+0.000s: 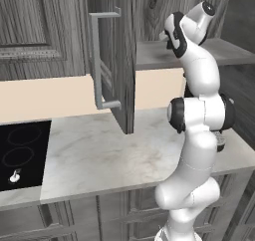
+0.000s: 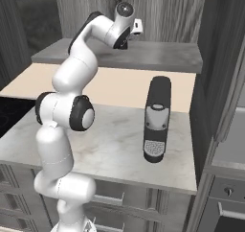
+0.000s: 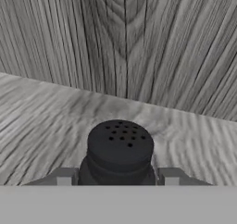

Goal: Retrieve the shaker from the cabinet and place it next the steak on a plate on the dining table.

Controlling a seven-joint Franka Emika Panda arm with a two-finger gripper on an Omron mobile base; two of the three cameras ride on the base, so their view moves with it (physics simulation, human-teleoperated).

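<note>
Three views: each adds something.
Left base view: cabinet door swung open, bar handle facing out; black hob at left of the marble table.
Right base view: dark coffee machine standing on the table, arm reaching onto the cabinet shelf.
Hand view: shaker upright on the shelf, perforated cap up, between the fingertips.
End effector: fingers close on both sides of the shaker; firm grip cannot be told.
</note>
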